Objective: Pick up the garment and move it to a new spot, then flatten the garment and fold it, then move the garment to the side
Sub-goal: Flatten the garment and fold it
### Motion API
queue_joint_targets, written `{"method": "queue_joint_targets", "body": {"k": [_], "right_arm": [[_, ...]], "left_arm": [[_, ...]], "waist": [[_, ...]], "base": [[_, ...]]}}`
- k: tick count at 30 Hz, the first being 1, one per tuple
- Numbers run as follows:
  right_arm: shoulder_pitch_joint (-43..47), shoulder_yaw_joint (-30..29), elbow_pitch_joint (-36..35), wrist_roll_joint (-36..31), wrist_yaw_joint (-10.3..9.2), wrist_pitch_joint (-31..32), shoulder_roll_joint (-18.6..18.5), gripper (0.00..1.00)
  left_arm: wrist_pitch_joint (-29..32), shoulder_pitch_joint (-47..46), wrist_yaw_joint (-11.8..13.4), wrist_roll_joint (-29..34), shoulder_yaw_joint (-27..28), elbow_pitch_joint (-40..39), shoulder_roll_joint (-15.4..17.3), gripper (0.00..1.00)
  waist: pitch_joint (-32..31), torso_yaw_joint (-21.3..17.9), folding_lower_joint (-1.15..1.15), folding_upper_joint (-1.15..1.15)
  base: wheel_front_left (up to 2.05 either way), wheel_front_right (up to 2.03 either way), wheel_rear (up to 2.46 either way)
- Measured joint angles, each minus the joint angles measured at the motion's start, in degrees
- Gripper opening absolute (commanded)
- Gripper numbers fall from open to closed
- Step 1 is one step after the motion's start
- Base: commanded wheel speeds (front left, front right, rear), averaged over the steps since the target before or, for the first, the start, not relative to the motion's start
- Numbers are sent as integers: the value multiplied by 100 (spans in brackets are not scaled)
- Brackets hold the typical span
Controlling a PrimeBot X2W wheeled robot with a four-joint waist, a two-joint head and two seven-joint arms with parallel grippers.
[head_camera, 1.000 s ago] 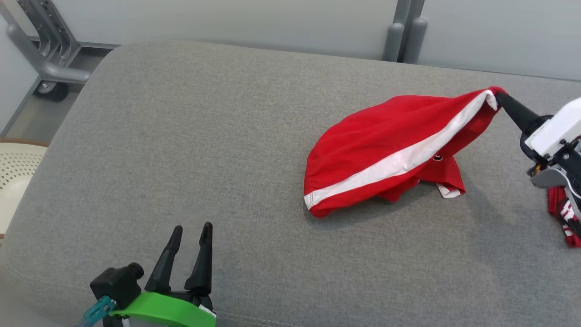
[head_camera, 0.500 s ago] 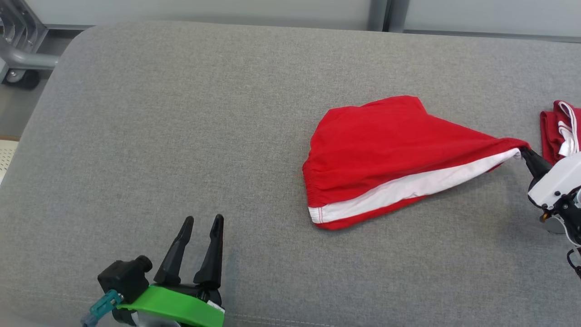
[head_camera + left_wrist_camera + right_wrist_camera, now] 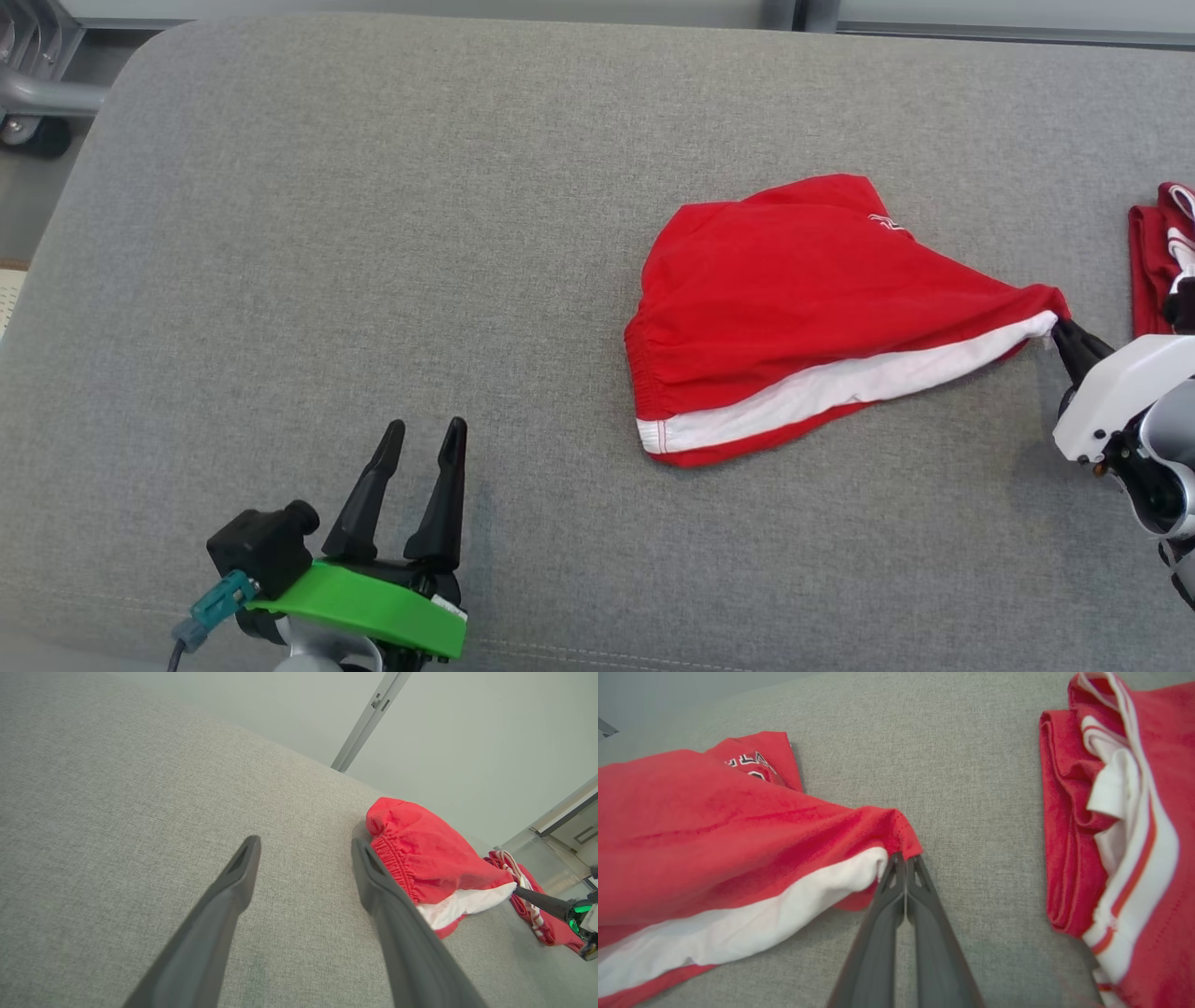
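The red fabric garment with a white side stripe [image 3: 794, 308] lies right of the middle of the grey fabric-covered worktop [image 3: 373, 233]. Its gathered waistband [image 3: 644, 373] points toward the middle and its far corner is drawn out to a point at the right.

That point exists because the right hand [image 3: 1062, 331] has it pinched. Both dark fingers are pressed flat together on the hem just where the white stripe ends. The cloth runs taut from this corner and fans wider toward the waistband, so the grip seems meant to drag and spread the garment rather than carry it. A printed emblem [image 3: 887, 224] peeks out at the far edge, and folds under the top layer suggest the garment is not yet flat.

The left hand [image 3: 427, 425] sits near the front edge of the worktop, well apart from the garment, its fingers spread wide and holding nothing. In its wrist view the fingers aim at bare worktop, with the waistband end off to the right; it may yet take that side and stretch the cloth against the right hand.

A bunched red-and-white striped cloth [image 3: 1153, 271] lies beside the right hand, apart from the garment, and looks like a separate piece set aside.
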Motion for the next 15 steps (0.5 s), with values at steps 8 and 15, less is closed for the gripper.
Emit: {"method": "queue_joint_targets", "body": {"k": [8, 15], "right_arm": [[-271, 210, 99, -591, 116, -528, -64, 100], [-280, 221, 13, -878, 143, -1178, -59, 100]], "left_arm": [[0, -10, 0, 0, 59, 79, -4, 100], [0, -3, 3, 34, 170, 123, 38, 100]], "waist": [[-67, -58, 0, 0], [-233, -230, 0, 0]], "base": [[0, 0, 0], [0, 0, 0]]}}
